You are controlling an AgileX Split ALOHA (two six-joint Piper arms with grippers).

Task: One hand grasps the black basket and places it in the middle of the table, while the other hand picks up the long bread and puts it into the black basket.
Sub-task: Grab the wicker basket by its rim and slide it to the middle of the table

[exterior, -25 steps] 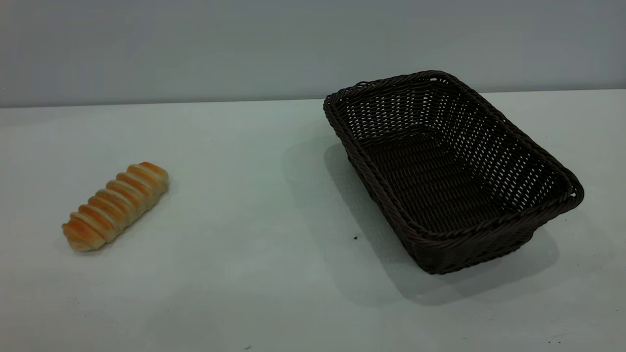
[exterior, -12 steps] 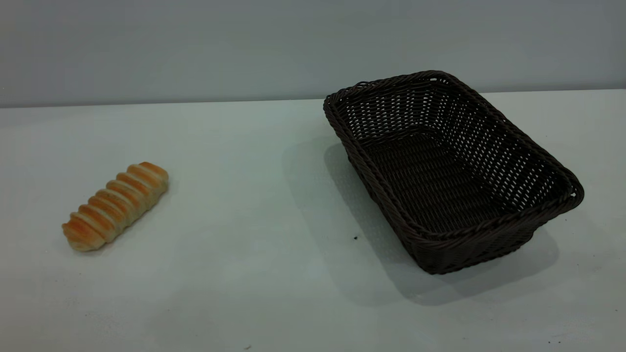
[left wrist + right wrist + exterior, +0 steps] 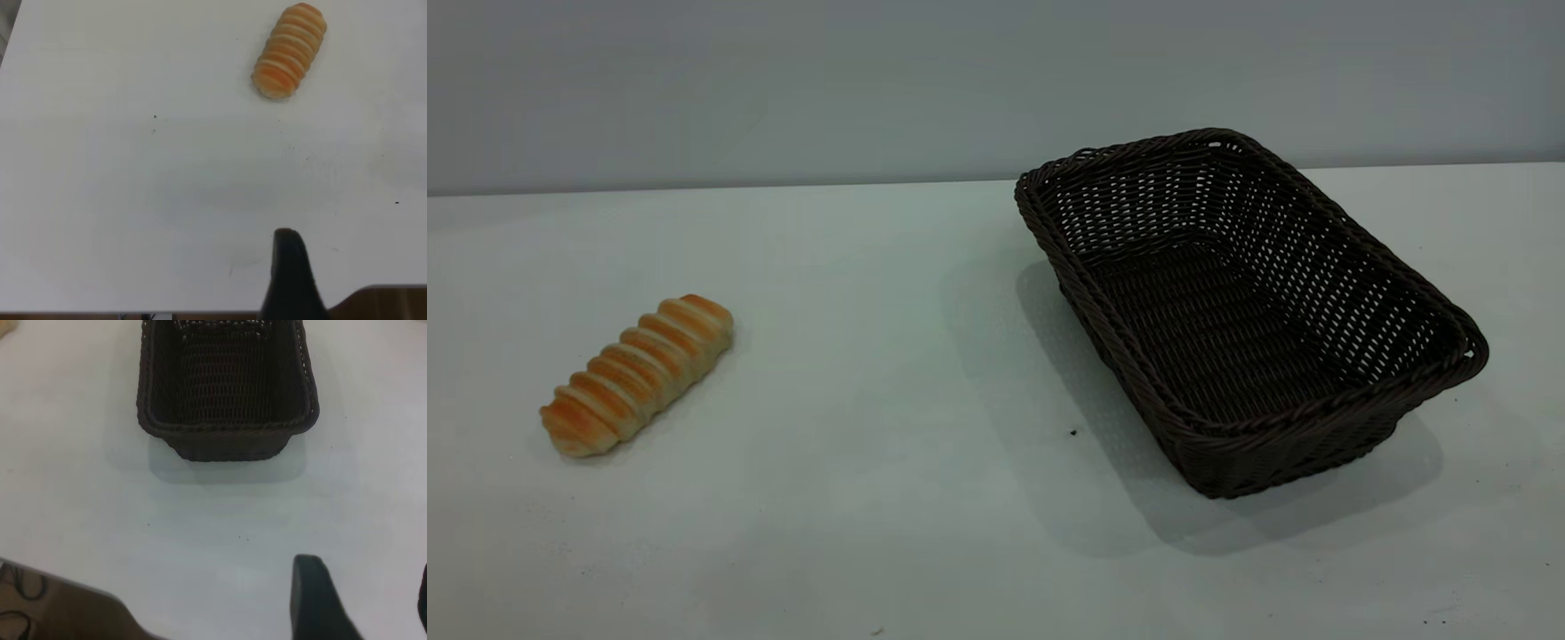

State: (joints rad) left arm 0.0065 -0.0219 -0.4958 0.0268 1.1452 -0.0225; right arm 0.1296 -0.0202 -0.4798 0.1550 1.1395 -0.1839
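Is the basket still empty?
Empty: the basket shows only bare weave inside; the bread lies apart on the table.

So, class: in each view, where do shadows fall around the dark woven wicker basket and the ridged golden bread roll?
Exterior view: dark woven wicker basket casts broad soft shadows leftward and beneath its near end; ridged golden bread roll has barely any. Right wrist view: faint shadow below the basket.

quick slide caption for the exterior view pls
Empty black basket at the right of the white table, long bread lying apart at the left.
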